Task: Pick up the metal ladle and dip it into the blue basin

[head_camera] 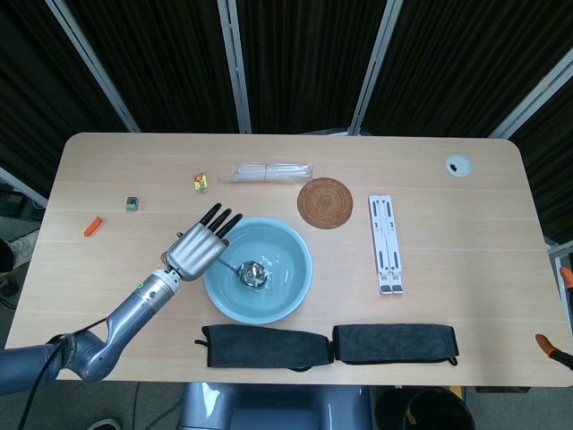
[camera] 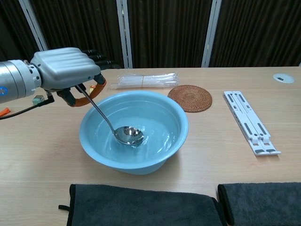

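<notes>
Already dipped: left hand (camera: pixel 66 70) gripping the metal ladle (camera: pixel 113 123) handle, shaft slanting down-right, bowl inside the blue basin (camera: pixel 167 113).

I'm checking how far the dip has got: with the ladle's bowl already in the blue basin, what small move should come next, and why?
Probably hold steady or lift slightly: the left hand grips the metal ladle, whose bowl already sits in the blue basin.
</notes>
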`<control>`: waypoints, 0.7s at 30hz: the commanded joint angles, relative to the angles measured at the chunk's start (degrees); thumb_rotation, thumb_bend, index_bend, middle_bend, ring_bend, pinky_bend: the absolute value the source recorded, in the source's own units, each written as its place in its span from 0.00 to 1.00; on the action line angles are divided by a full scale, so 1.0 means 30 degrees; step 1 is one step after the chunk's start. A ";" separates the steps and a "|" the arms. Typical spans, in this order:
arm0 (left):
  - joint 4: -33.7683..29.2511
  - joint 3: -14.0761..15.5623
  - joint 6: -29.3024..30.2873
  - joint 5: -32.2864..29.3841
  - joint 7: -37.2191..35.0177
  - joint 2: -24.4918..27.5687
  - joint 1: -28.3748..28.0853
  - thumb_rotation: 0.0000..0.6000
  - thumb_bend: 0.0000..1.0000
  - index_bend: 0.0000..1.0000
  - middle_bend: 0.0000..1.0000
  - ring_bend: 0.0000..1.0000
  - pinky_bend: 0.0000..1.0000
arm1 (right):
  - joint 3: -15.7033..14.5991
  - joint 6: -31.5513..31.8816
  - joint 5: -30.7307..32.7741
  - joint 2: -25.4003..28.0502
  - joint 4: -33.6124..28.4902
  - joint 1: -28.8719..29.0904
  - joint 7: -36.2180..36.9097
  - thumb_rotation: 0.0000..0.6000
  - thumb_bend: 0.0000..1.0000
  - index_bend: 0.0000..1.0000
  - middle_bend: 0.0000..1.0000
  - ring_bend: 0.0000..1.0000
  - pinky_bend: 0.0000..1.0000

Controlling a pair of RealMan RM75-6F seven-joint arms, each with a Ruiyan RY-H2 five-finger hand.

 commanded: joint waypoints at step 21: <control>-0.1270 0.0415 0.2061 0.1917 0.0036 0.1186 0.0854 1.00 0.57 0.70 0.00 0.00 0.00 | -0.0185 -0.0009 -0.0307 0.0078 -0.0332 -0.0037 0.0182 1.00 0.00 0.00 0.00 0.00 0.00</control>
